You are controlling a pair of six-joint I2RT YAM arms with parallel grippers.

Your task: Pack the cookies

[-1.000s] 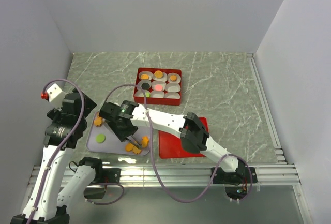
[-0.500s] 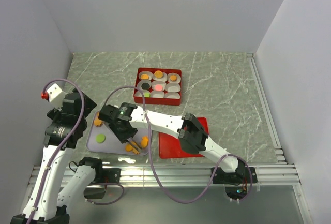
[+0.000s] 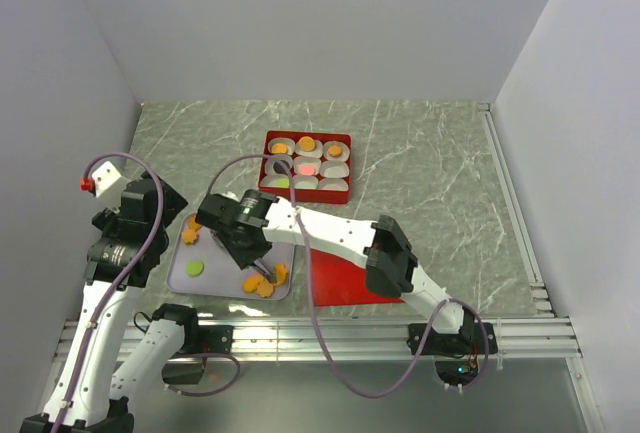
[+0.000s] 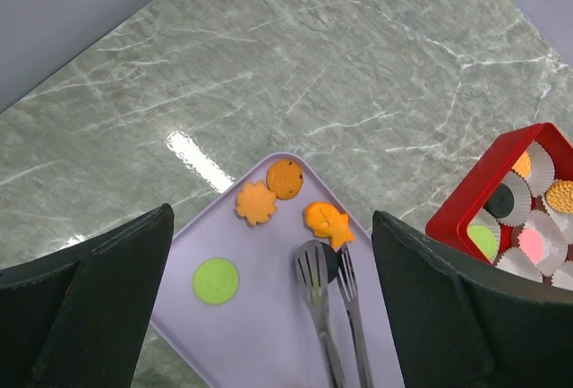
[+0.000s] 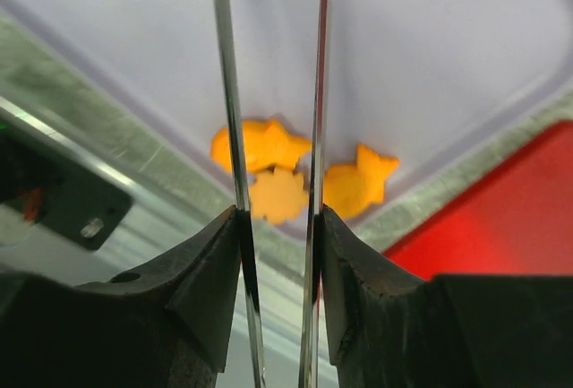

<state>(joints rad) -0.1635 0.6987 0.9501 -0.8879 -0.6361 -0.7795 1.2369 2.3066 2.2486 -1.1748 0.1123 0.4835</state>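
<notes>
1. Cookies (image 4: 257, 202) lie in two places: loose on the lavender tray (image 4: 260, 330), and in the white paper cups (image 3: 333, 185) of the red box (image 4: 466, 195).
2. In the left wrist view, an orange flower shape, a round orange one (image 4: 285, 178) and an orange fish shape (image 4: 327, 222) sit close together near one corner of the tray. A green disc (image 4: 216, 281) lies apart from them.
3. Three more orange cookies (image 5: 277, 195) are bunched at the tray's near edge, close to the red lid (image 3: 338, 288).
4. In the box, the far row of cups holds orange pieces (image 3: 307, 143). Other cups hold a black disc (image 4: 500, 200), a pink disc (image 4: 532, 245) and a green one (image 4: 482, 240).
5. The right gripper (image 5: 277, 218) is clenched on metal tongs (image 4: 312, 271), with both blades pressed against the inner faces of its fingers.
6. In the left wrist view, the tongs' slotted tips hang over the tray just beside the fish shape. A small dark shape shows between the tips, and it cannot be told whether it is a cookie. Nor can it be told whether the tips touch the tray.
7. In the right wrist view the blades run out of the top of the frame, so the tips are not seen there.
8. The left gripper (image 4: 272, 214) hovers above the tray's corner with its fingers spread wide and nothing between them.
9. Tray, box and lid rest on the grey marbled table (image 3: 430, 183). The box is beyond the tray and the lid is to the tray's right.
</notes>
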